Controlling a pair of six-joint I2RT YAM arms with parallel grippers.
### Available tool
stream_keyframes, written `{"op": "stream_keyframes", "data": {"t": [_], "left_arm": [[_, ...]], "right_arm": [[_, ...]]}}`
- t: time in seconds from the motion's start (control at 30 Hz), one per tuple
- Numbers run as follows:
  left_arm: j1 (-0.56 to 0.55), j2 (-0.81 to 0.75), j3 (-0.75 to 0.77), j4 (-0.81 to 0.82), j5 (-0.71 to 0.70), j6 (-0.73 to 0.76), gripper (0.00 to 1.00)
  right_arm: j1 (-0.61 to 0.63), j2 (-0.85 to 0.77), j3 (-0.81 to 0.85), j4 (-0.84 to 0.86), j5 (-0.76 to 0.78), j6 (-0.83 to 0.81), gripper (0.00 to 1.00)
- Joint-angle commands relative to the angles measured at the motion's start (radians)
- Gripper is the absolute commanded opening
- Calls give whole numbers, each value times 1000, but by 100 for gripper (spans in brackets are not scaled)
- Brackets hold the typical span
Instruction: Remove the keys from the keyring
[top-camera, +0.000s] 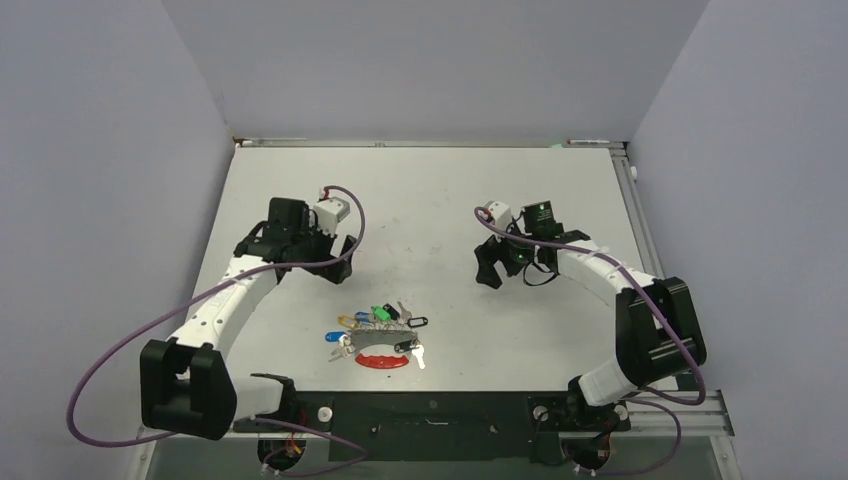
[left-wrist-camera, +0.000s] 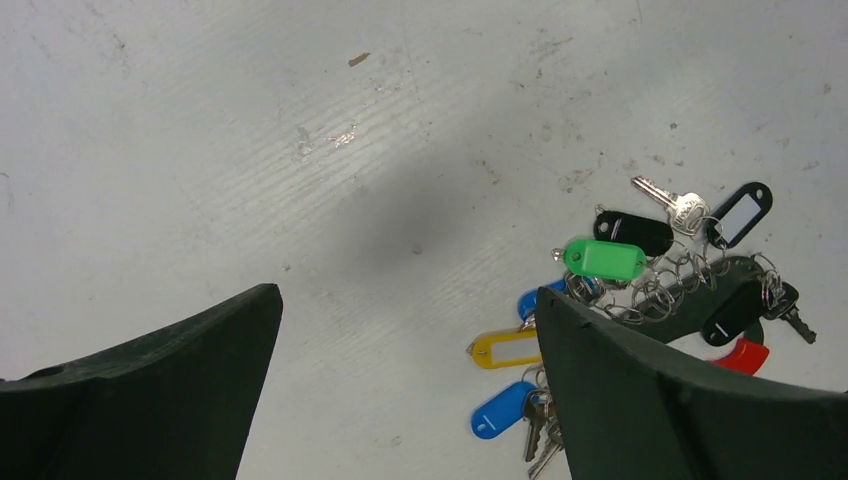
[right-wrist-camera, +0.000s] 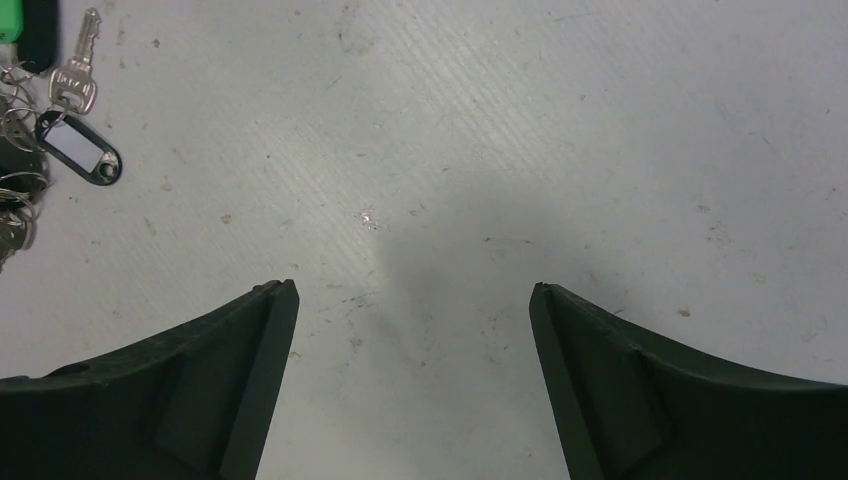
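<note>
Left of centre, overhead view: left pincer (top-camera: 338, 258) hangs over the surface (top-camera: 430, 200), fingers spread wide, nothing between them.

Its wrist view shows the bunch at the right of the frame, partly hidden behind the right-hand finger (left-wrist-camera: 640, 400).

Lower centre, overhead: the keyring (top-camera: 383, 361) lies flat near the bottom edge of the surface. Its long axis runs roughly left to right, red crescent toward the bottom. The keys (top-camera: 380, 325) fan mostly off its upper side, with coloured tags in blue, yellow, green and black. All seem to be on the ring.

Right of centre: right pincer (top-camera: 500, 268) is also spread and empty. Its wrist view catches only part of the bunch at the upper left corner.

Judgement: the bunch sits below and right of the left pincer and below and left of the right one. The left looks nearer.
</note>
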Motion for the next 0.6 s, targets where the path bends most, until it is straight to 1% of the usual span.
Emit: {"op": "stream_keyframes", "data": {"t": [0.0,0.13,0.2,0.3,0.4,0.57], "left_arm": [[-6,-80,-30,-3,121,161,96],[-78,-84,-43,-157,173,347,96],[-145,-105,-82,-180,162,411,96],[-307,-148,-173,-137,47,453,96],[-455,-155,-249,-72,-50,449,96],[-552,-48,-273,44,-95,425,96]], "right_arm": [[8,-58,-7,29,-78,-13,90],[8,-58,-15,-7,-122,-41,90],[8,-54,-15,-18,-129,-48,90],[8,-39,-12,-34,-132,-51,90],[6,-22,-4,-56,-126,-51,90],[-7,-13,4,-89,-125,-65,90]]}}
